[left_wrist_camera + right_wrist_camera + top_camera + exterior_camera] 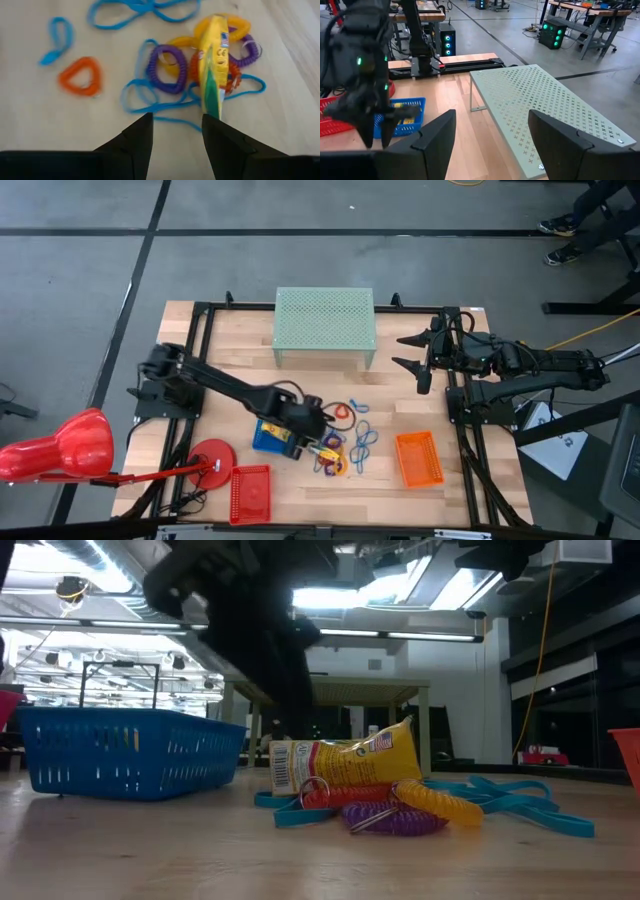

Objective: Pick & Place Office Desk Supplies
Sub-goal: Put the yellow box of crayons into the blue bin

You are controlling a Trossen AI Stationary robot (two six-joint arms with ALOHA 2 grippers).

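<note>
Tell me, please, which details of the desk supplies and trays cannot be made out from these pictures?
- Blue rectangular mesh tray: high view, the left arm covers part of it, so its contents stay partly hidden.
- Yellow printed packet: low view, label too small to read.
- Purple coiled loop: low view, partly behind the yellow coiled loop.
- Orange rectangular mesh tray: low view, cut off by the picture's edge.

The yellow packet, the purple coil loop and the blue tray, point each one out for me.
yellow packet (345, 766): low view, middle of its printed face.
purple coil loop (167, 68): left wrist view, on the coil's left side.
blue tray (120, 750): low view, middle of its slotted front wall.
</note>
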